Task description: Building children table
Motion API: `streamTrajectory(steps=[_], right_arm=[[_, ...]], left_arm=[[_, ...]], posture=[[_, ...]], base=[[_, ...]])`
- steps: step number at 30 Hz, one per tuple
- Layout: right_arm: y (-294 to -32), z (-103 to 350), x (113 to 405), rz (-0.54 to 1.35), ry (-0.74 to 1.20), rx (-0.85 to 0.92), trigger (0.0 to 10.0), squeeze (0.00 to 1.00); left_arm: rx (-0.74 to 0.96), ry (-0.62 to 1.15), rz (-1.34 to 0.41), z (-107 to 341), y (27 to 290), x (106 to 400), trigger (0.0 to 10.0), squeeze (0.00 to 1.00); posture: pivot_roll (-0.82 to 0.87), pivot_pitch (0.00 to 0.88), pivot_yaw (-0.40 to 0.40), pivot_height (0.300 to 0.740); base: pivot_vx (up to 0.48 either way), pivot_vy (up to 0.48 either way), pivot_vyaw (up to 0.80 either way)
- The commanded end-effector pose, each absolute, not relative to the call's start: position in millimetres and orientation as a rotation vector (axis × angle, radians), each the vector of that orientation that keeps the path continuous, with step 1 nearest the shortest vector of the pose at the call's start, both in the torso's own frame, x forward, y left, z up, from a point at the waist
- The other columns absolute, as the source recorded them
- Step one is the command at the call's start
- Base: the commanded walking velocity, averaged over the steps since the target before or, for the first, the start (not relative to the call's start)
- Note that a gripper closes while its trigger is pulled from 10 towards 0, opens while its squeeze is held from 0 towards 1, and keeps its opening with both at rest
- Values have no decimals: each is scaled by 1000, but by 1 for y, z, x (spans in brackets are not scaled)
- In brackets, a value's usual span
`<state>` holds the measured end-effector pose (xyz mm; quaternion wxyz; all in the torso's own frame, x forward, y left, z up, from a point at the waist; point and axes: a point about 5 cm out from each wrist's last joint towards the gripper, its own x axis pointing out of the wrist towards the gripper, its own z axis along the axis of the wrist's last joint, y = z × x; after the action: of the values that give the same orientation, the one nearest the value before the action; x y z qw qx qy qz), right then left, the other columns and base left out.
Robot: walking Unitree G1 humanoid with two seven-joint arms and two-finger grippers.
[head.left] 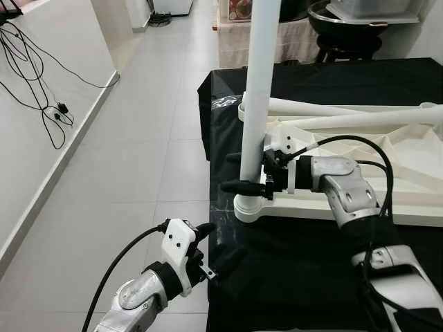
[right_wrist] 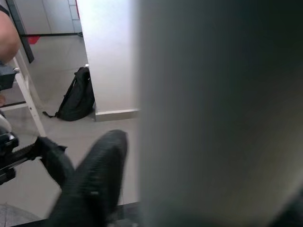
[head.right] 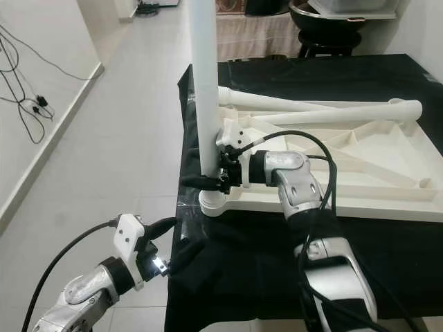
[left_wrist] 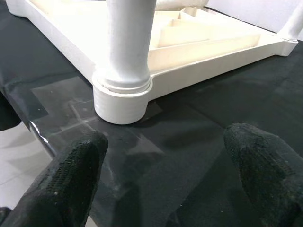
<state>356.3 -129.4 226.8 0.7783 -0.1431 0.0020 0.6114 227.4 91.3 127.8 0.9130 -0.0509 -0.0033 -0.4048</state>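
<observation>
Right gripper [head.left: 239,173] fingers open around upright leg [head.left: 259,83], seated in tabletop [head.left: 387,180] corner socket. Left gripper [head.left: 218,249] fingers apart, idle. Risk: sideways push tilts leg, drags tabletop off counter [head.left: 291,277] edge.

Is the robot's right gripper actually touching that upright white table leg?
Touching. In the left eye view the right gripper has its black fingers on either side of the upright table leg, not closed on it.
</observation>
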Motion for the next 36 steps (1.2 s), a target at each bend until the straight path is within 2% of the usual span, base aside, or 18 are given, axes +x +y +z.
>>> streamTrajectory(steps=[1, 5, 9, 13, 15, 16, 17, 21, 30, 31, 33, 34, 36], right_arm=[[-120, 217, 353, 1404, 31, -306, 0, 0], [-124, 215, 353, 1385, 29, -302, 0, 0], [-134, 208, 352, 1289, 13, -308, 0, 0], [-147, 187, 350, 982, 30, -242, 0, 0], [-150, 164, 349, 547, 69, -181, 0, 0], [-152, 148, 337, 365, 117, -160, 0, 0], [-151, 138, 323, 285, 147, -160, 0, 0], [-133, 132, 304, 323, 156, -173, 0, 0], [-125, 134, 309, 333, 152, -195, 0, 0], [-124, 136, 311, 325, 150, -202, 3412, 0], [-122, 138, 310, 300, 154, -209, 3412, 0], [-113, 152, 315, 433, 95, -141, 10000, 1000], [-108, 163, 320, 541, 42, -81, 10000, 1000]], left_arm=[[-104, 1, -830, 126, 92, 225, 10000, 0], [-105, 1, -831, 126, 92, 225, 10000, 0], [-107, 2, -834, 126, 93, 225, 10000, 0], [-111, 0, -832, 127, 94, 224, 10000, 0], [-110, 0, -832, 128, 96, 224, 10000, 0], [-109, -1, -831, 128, 97, 224, 10000, 0], [-108, -1, -832, 129, 97, 224, 10000, 0], [-105, 6, -838, 127, 100, 226, 10000, 0], [-82, 11, -846, 127, 101, 229, 10000, 0], [-84, 10, -839, 127, 101, 229, 10000, 0], [-85, 9, -835, 127, 102, 229, 10000, 0], [-83, 10, -836, 127, 103, 229, 10000, 0], [-81, 11, -838, 127, 104, 229, 10000, 0]], posture=[[-36, 138, 21, 740], [-43, 137, 23, 740], [-44, 138, 23, 740], [-55, 148, 21, 740], [-54, 151, 22, 740], [-49, 161, 31, 740], [-47, 164, 34, 740], [-59, 146, 61, 740], [-34, 145, 54, 740], [-33, 144, 54, 740], [-33, 144, 54, 740], [-26, 144, 55, 740], [-25, 145, 55, 740]], base=[[0, 0, 0], [0, 0, 0], [0, 0, 0], [0, 0, 0], [0, 0, 0], [0, 0, 0], [0, 0, 0], [0, 0, 0], [0, 0, 0], [0, 0, 0], [0, 0, 0], [0, 0, 0], [0, 0, 0]])
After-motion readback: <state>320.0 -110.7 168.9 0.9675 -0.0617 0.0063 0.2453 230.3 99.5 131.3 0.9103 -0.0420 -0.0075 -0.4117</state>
